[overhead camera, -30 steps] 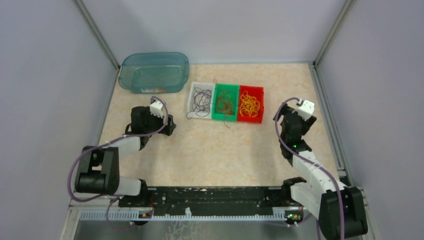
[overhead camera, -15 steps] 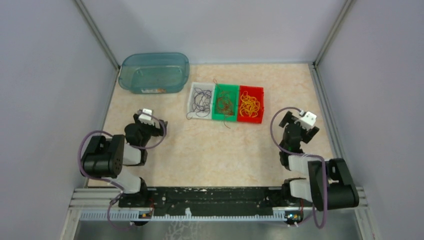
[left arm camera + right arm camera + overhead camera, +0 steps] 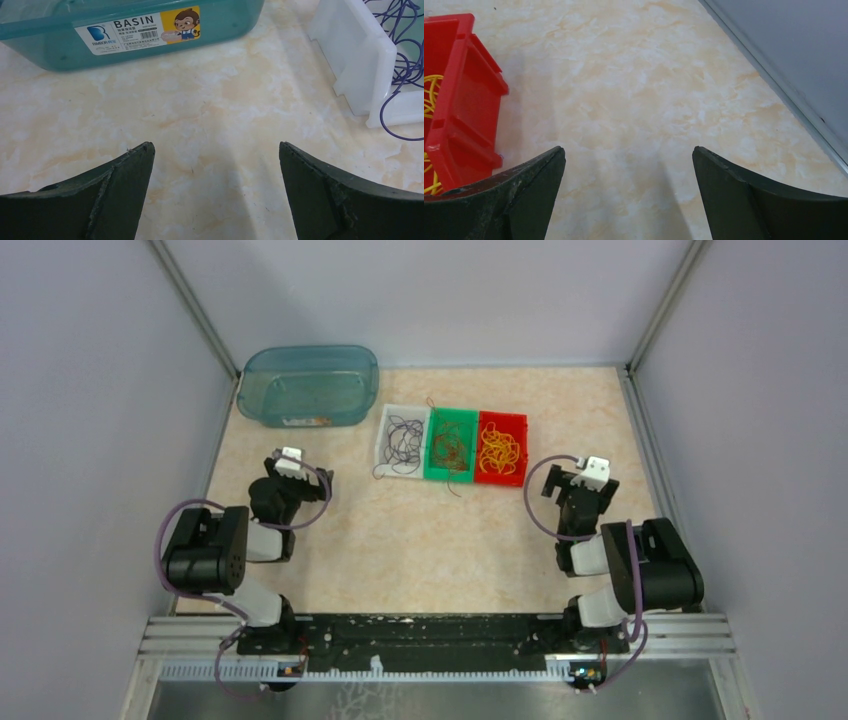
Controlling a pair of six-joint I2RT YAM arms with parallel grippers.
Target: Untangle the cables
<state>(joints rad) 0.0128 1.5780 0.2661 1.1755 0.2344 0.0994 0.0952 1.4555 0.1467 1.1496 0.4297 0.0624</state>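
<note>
1. Since a second ago both arms have moved a little; the cables have not shifted.
2. We find them sorted in three adjoining trays at mid-table: dark purple-blue in the white tray, dark red in the green tray, yellow in the red tray.
3. The left gripper stands released and empty, well short of the white tray.
4. The right gripper is likewise spread and empty, near the red tray's corner but apart from it.
5. One dark strand trails over the white tray's wall onto the table.
6. Both wrist views cut the trays off at the frame edge. From above, single strands are too fine to separate.
</note>
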